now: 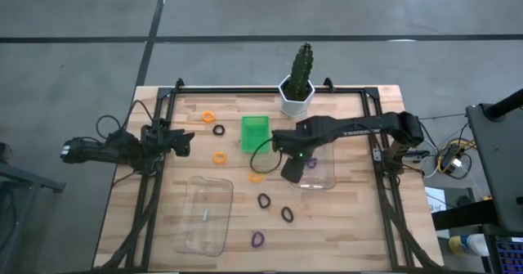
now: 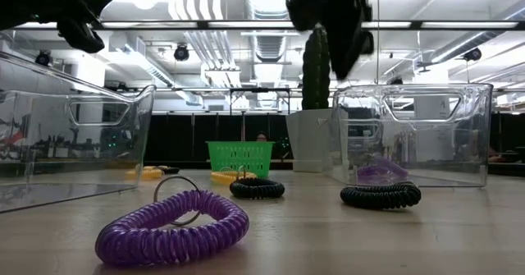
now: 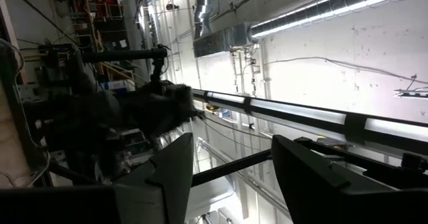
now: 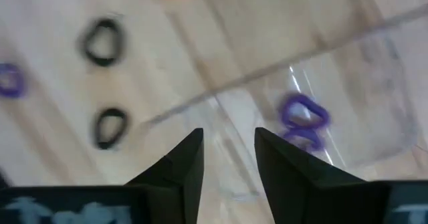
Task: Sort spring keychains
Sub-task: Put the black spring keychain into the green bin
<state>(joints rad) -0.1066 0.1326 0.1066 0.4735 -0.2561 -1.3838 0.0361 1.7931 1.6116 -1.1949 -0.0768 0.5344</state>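
With purple keychains apparently already in the clear box, the right end effector, fingers parted and empty above its rim, should next descend squarely over the purple keychain on the desk.

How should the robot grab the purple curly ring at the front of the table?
Come straight down on the purple ring and pinch one side of its coil, one finger inside the loop, one outside. It lies flat on the table, so there is nothing to grip from the side.

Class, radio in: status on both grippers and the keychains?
Right gripper open, empty, above right clear box edge. Left gripper parked at table's left. Two purple keychains boxed; nothing in the way.
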